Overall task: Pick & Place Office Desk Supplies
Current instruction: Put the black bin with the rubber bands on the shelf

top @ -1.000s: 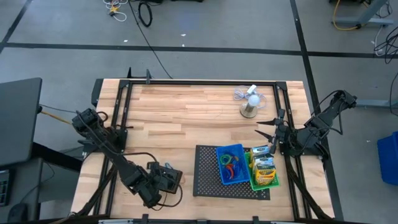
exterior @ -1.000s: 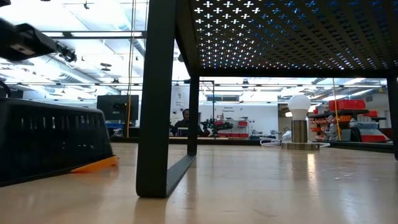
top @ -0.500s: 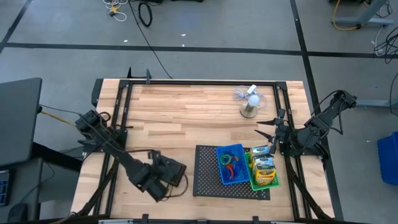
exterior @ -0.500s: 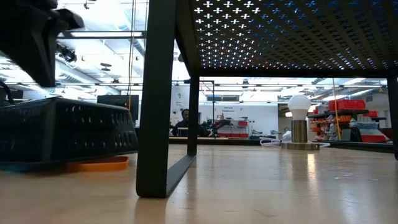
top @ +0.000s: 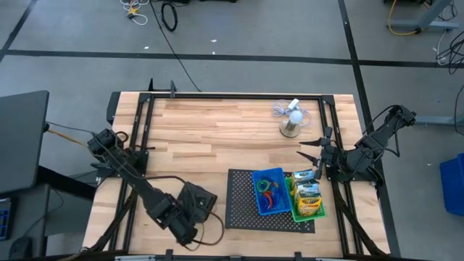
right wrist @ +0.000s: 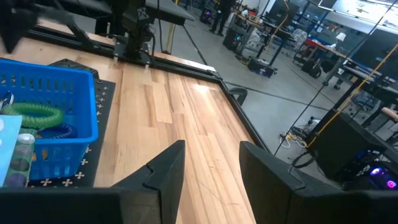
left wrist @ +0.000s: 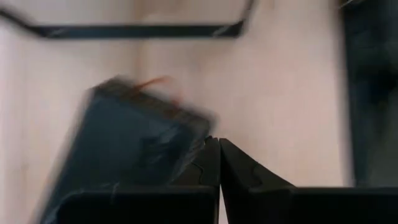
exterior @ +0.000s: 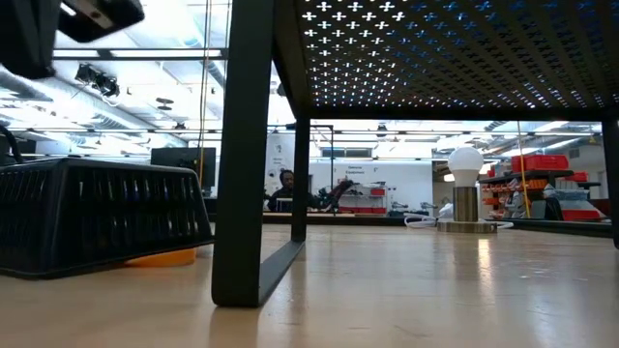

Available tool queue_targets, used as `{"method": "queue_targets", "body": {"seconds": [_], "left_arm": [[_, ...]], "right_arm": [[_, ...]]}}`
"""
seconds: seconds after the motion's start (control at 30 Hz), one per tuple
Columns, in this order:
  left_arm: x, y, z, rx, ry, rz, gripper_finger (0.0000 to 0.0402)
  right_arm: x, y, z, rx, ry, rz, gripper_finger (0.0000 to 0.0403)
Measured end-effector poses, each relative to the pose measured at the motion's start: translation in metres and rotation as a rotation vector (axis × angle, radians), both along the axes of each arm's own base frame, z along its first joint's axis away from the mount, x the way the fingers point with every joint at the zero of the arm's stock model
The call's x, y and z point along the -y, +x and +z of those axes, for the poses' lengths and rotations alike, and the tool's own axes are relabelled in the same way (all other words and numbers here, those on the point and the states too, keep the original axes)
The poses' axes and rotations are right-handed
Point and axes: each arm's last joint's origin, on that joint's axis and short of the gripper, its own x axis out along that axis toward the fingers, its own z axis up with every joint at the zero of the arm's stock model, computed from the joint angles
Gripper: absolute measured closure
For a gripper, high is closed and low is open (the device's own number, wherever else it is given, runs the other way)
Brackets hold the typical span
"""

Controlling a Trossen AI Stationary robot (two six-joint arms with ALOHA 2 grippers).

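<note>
The left gripper (top: 190,217) is at the near left of the table, its 2 fingers (left wrist: 211,168) pressed together with nothing visibly between them. In the left wrist view the black bin (left wrist: 127,146) lies just ahead of the tips, so the grip appears to have closed on air or slipped off the rim. In the low view the black bin sits on the wooden table (top: 217,130), with an orange item (exterior: 164,258) under its edge (likely a rubber band, identity unconfirmed).

The right gripper (top: 310,161) waits at the right edge with its fingers apart, holding nothing.

The black mesh tray (top: 239,206) carries the blue bin (top: 269,192), which holds coloured loops, and a green bin (top: 308,210) with the yellow crayon box (top: 309,199); both appear already sorted. The black bin remains off the tray, so 1 regrasp seems needed.
</note>
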Motion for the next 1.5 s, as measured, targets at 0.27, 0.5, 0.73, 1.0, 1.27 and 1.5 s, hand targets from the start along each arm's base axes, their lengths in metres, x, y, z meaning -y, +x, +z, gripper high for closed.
{"method": "queue_targets", "body": {"seconds": [0.27,0.5,0.73,1.0,1.27,1.5], "left_arm": [[0.015,0.009,-0.034,-0.109,-0.079,-0.030,0.0401],[0.017,0.002,-0.056,-0.217,-0.020,0.032,0.0401],[-0.045,-0.032,-0.063,-0.144,0.695,0.580,0.0402],[-0.044,-0.029,-0.062,-0.075,0.670,0.573,0.0402],[-0.042,-0.014,-0.066,-0.046,0.663,0.398,0.0401],[-0.025,-0.002,-0.075,0.027,0.526,0.324,0.0356]], "right_arm": [[0.000,0.000,0.000,-0.003,0.003,0.010,0.0243],[-0.001,0.000,0.000,-0.010,0.014,0.042,0.0243],[-0.003,0.001,0.003,0.015,0.044,0.063,0.0243],[-0.003,0.002,0.004,0.025,0.057,0.072,0.0243],[-0.010,0.008,0.012,0.071,0.019,0.144,0.0243],[-0.020,0.022,0.024,0.010,-0.076,0.098,0.0243]]}}
